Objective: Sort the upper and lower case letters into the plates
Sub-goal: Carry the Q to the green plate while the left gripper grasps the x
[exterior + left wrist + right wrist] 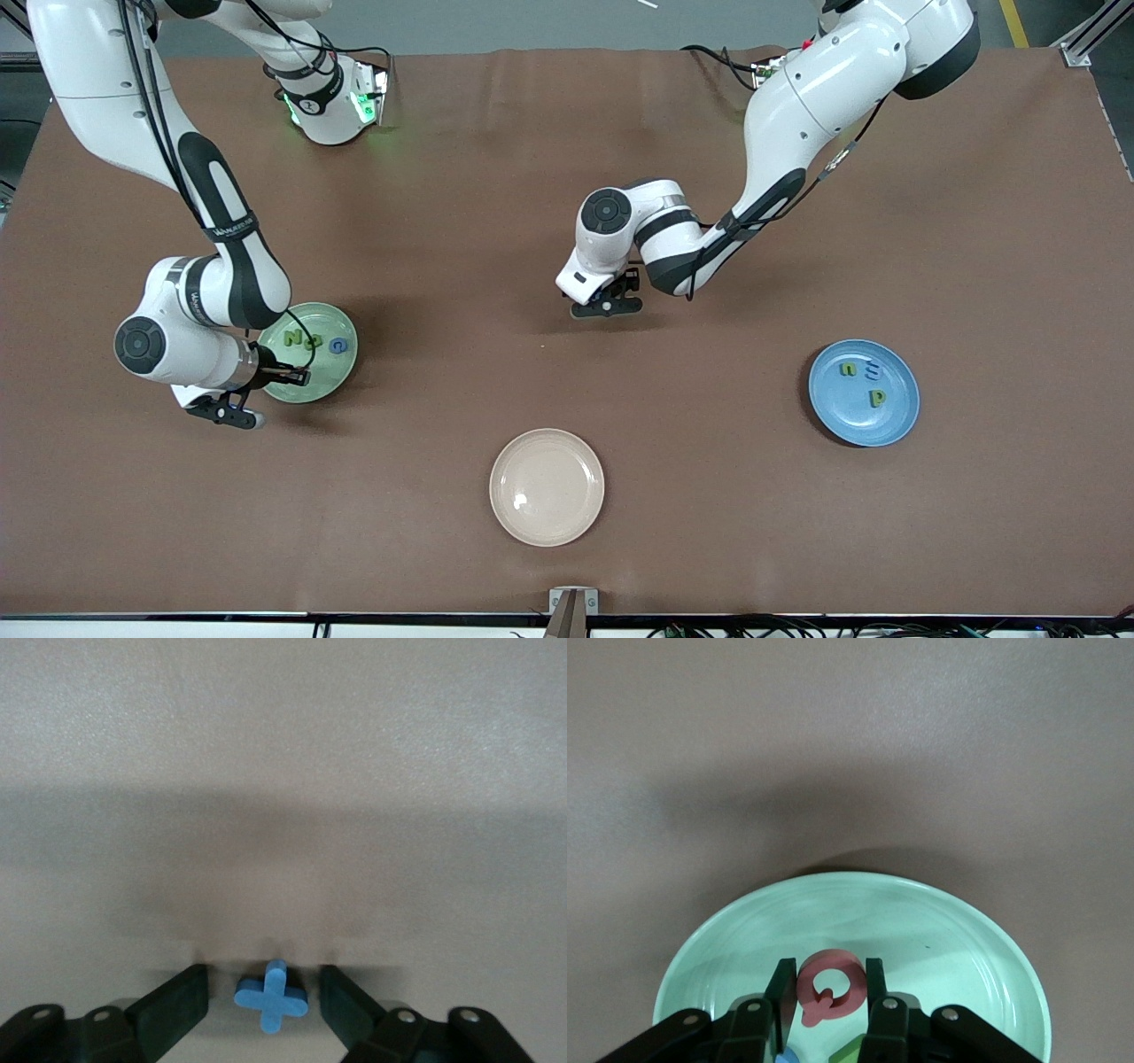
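Your brown desk (496, 159) is nearly sorted. The right claw (824, 992) grips the pink Q (826, 987) over the green plate (957, 930), seemingly for release; the left claw (264, 997) straddles the blue x (272, 996) mid-desk, fingers apart, ready to grasp.

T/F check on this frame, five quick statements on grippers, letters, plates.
1. The left gripper has a blue x between its fingers. True.
2. The right gripper is over the blue plate. False: it is over the mint green plate, with a pink Q between its fingers.
3. The cream plate has letters in it. False: it holds none.
4. The blue plate holds three letters. True: a green n, a blue m and a green p.
5. The left gripper is over the cream plate. False: it is over bare table.
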{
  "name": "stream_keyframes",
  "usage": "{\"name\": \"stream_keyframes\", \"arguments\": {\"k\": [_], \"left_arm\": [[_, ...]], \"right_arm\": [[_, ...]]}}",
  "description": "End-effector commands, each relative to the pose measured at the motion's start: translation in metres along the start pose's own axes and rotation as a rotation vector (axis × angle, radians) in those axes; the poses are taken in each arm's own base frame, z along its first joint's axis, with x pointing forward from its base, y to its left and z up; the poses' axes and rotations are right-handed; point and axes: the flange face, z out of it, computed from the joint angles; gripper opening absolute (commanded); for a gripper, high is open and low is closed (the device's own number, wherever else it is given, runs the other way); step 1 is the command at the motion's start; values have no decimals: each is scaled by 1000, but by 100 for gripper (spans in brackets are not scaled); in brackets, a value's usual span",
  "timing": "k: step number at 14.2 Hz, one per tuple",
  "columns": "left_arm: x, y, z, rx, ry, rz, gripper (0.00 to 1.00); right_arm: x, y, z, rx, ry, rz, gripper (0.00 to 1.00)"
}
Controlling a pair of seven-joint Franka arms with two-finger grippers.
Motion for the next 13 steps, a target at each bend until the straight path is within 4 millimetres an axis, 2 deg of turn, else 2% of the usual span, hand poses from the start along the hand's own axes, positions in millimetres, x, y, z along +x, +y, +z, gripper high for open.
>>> {"name": "stream_keyframes", "arguments": {"k": [1,2,6,8,13], "left_arm": [[3,-4,-2,0,14,-20,45],[4,-4,-4,-1,17,-21,39],[4,-4,-5,-2,19,-21,25],[5,-4,-9,-2,26,-19,20],[23,-11,-53,17,73,-35,12]], "right_arm": [[-7,1,1,1,-1,-13,46],[-7,0,1,2,0,-12,99],[-7,-2,1,3,2,-15,100],[-8,-3,1,2,2,-16,100],[-8,-7,1,4,10,-24,100]]}}
